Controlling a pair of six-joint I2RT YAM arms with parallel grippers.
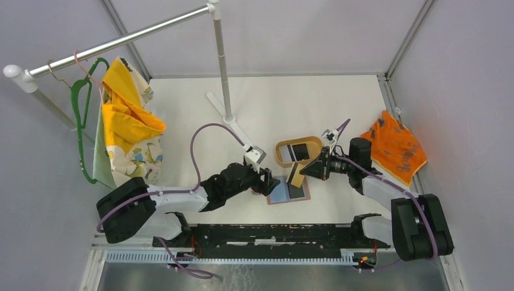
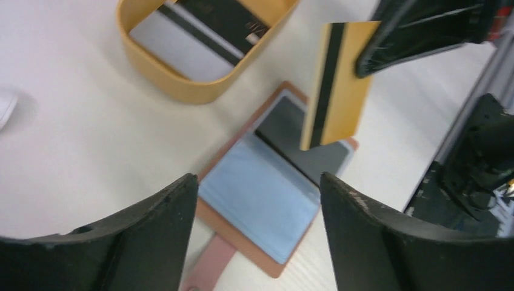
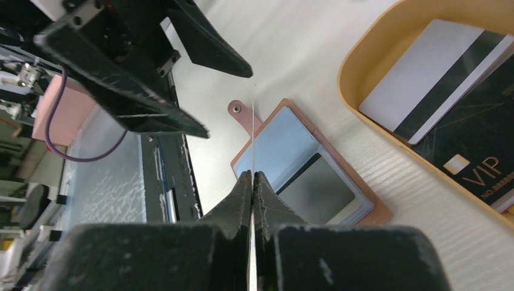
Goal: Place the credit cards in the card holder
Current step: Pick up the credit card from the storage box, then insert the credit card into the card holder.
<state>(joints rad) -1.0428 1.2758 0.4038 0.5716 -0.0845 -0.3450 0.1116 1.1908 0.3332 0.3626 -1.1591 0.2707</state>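
The gold credit card (image 2: 336,85) is clamped on edge in the right gripper (image 3: 251,182) above the open card holder (image 2: 260,200); the left gripper (image 2: 257,182) is held close to it, jaws apart and empty; insertion is in hand; the card's lower edge must next be aligned with a slot.

- The tray (image 2: 182,91) ran off the top edge of the left wrist view, cutting short the white striped card (image 2: 157,39) and black card (image 2: 224,18) inside.
- The gold card (image 2: 342,85) covered part of the card holder (image 2: 260,194).
- The snap tab (image 2: 209,270) was blurred and cut by the bottom edge.
- From the right wrist, the gold card showed only as a thin edge-on line, its faces hidden.
- From above, the left gripper (image 1: 271,182) overlapped the card holder's left side.
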